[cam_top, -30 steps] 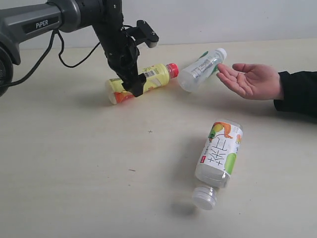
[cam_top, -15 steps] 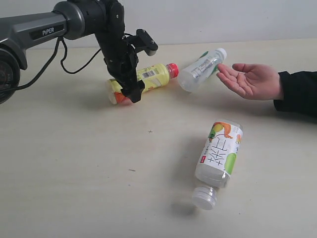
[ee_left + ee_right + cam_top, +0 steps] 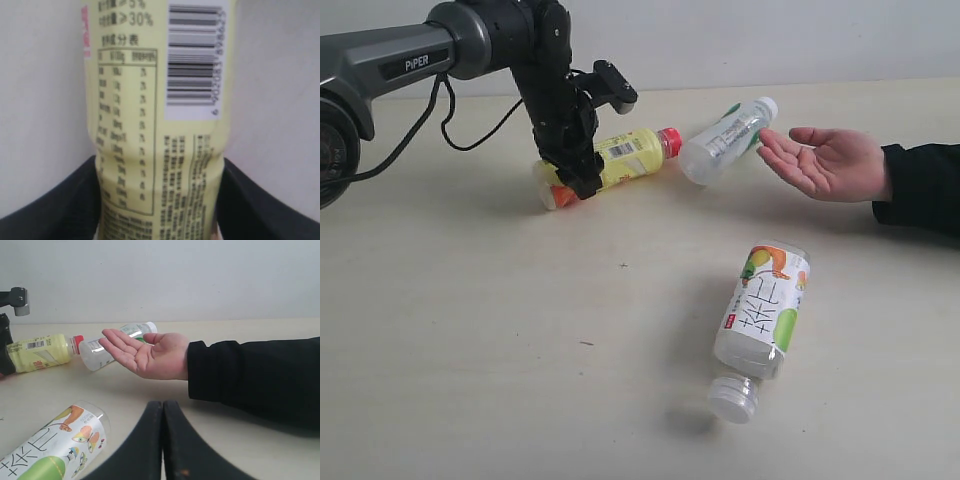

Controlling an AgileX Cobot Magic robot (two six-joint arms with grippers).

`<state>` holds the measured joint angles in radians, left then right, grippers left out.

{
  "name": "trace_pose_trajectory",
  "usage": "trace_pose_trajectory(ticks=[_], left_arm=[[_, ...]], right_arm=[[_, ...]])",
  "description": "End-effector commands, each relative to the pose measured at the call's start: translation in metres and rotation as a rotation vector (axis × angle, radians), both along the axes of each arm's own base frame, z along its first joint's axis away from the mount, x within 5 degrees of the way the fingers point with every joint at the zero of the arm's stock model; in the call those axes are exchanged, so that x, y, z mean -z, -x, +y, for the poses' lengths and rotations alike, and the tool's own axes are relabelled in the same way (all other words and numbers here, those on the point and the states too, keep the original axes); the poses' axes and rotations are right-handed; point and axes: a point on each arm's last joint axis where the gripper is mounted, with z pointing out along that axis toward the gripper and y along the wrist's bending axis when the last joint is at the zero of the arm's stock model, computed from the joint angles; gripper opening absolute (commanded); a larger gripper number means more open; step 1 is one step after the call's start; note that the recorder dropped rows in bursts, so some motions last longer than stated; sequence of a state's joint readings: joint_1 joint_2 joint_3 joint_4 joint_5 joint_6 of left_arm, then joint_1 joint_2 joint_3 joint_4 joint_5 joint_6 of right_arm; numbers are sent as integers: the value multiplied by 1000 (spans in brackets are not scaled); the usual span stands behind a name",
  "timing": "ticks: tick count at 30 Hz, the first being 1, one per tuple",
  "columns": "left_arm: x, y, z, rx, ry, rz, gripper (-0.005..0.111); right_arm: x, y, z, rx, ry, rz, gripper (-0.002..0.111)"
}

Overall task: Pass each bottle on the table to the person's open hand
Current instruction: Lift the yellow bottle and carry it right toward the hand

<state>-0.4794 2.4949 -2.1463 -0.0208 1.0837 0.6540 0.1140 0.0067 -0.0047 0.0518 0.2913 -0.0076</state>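
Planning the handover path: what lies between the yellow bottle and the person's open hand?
A clear bottle with a white cap lies on its side between the yellow bottle and the open hand; the exterior view shows it best.

3 bottles lie on table [image 3: 470, 380]: left bottle [image 3: 632, 152] at rear, middle bottle [image 3: 725, 140] just right of it, hand [image 3: 830, 162] just right again; near bottle [image 3: 763, 310] well apart, in front.

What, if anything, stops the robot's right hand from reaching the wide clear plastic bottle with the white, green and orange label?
Probably nothing. The wide clear plastic bottle lies alone on the pale beige table near the right hand; the person's dark-sleeved arm lies apart. The shut hand must open.
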Motion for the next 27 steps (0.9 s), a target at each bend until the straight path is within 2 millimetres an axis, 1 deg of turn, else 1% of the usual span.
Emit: trace_pose_trajectory(ticks=[1, 2, 6, 10, 13, 17, 20, 22, 25, 27], left_arm=[[-5, -1, 4, -36, -12, -2, 6], [-5, -1, 5, -37, -25, -1, 1], [-6, -3, 9, -64, -43, -12, 1], [-21, -3, 11, -92, -29, -35, 1], [-38, -1, 12, -125, -13, -47, 1], [-69, 4, 15, -237, 38, -74, 1], [-93, 12, 17, -291, 53, -70, 1], [-104, 18, 17, -325, 60, -62, 0], [-126, 27, 12, -405, 114, -81, 0], [-138, 35, 4, -467, 155, -85, 0]], right_arm=[[1, 0, 0, 6, 0, -8, 0], [1, 0, 0, 6, 0, -8, 0], [1, 0, 0, 6, 0, -8, 0], [1, 0, 0, 6, 0, -8, 0], [1, 0, 0, 6, 0, -8, 0], [1, 0, 0, 6, 0, -8, 0], [1, 0, 0, 6, 0, -8, 0], [1, 0, 0, 6, 0, -8, 0], [1, 0, 0, 6, 0, -8, 0], [0, 0, 0, 6, 0, -10, 0]])
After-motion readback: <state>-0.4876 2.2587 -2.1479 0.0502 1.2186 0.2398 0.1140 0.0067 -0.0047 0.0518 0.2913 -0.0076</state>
